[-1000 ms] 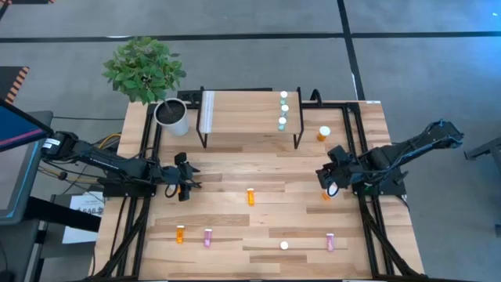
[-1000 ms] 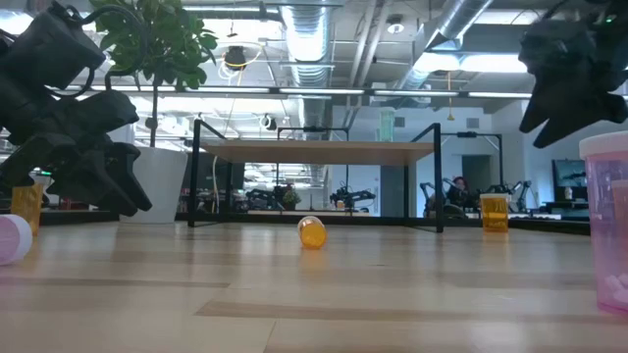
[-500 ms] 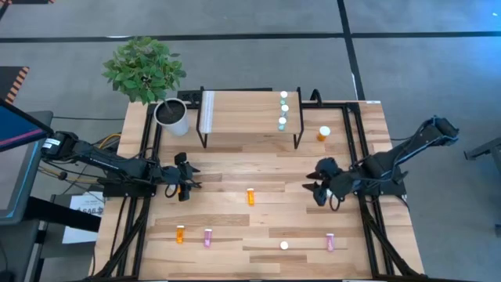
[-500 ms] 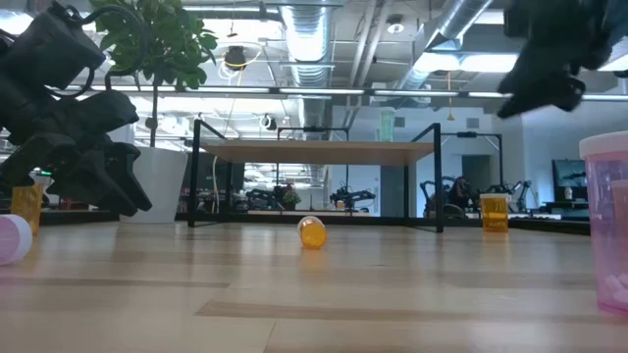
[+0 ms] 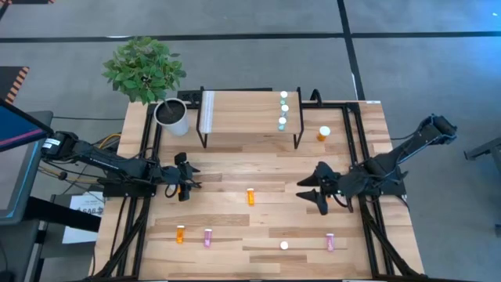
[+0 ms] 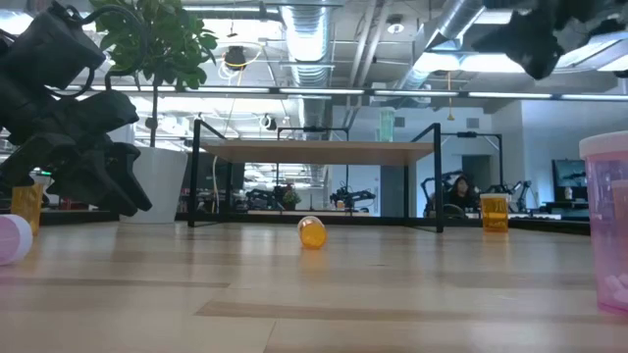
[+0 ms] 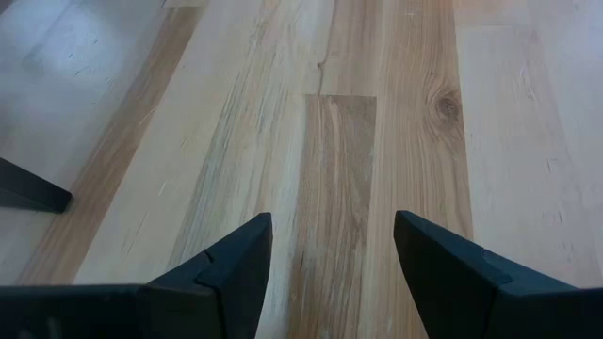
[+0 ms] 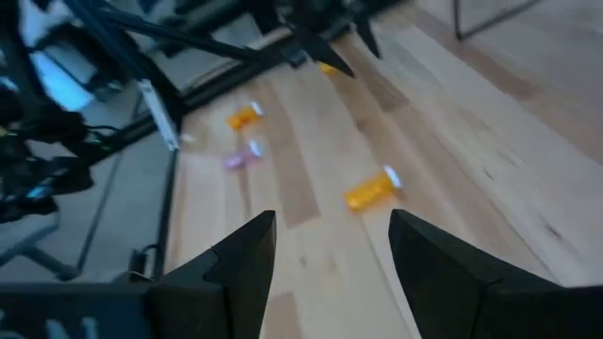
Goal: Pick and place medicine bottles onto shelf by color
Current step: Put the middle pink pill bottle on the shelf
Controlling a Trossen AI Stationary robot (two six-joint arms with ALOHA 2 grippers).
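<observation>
Left of the right arm's spread fingers (image 5: 311, 196) lies an orange bottle (image 5: 250, 196).

The place was a robotics lab or an open workshop hall. The low view showed a high ceiling with bare metal ducts (image 6: 304, 29), pipes and strip lights. Behind the table (image 5: 258, 223), a person (image 6: 457, 192) sat among more robot arms (image 6: 343, 198). The floor (image 5: 235, 19) was grey.
</observation>
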